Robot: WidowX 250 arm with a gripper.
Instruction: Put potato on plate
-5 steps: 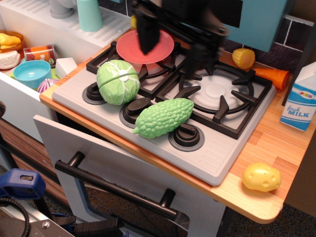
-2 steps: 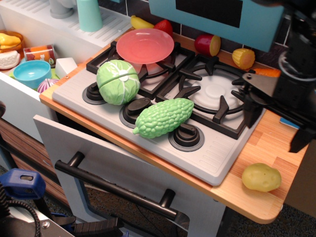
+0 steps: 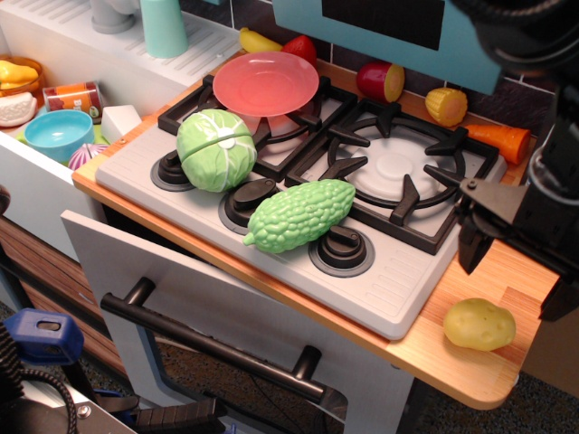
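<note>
The potato [image 3: 479,325] lies on the wooden table [image 3: 507,271] at the front right corner, just off the edge of the stove [image 3: 398,289] and close to the table's rounded lip; the plate [image 3: 266,83] sits well apart from it, resting on the far left burner grate behind the cabbage [image 3: 215,150]. The gripper [image 3: 516,285] hangs just above and behind the potato with its dark fingers spread apart and nothing between them; one finger [image 3: 472,244] shows clearly at the left, the other is partly cut off by the right edge of the view. The step in hand looks like the approach to the grasp. To do it well, the gripper should come down a little nearer the front so the potato sits midway between the fingers, not under one of them, since a push from a fingertip could roll this smooth, lumpy toy off the nearby edge. Closing across the potato's shorter width, low enough to catch its widest part, would likely give the firmest hold. After that the lift should be high before travelling left, because the path to the plate crosses the raised grates, the bitter gourd [image 3: 300,213] and the cabbage. The plate seems perched on the grate, perhaps slightly tilted, so a low, gentle release near its middle seems wise.
</note>
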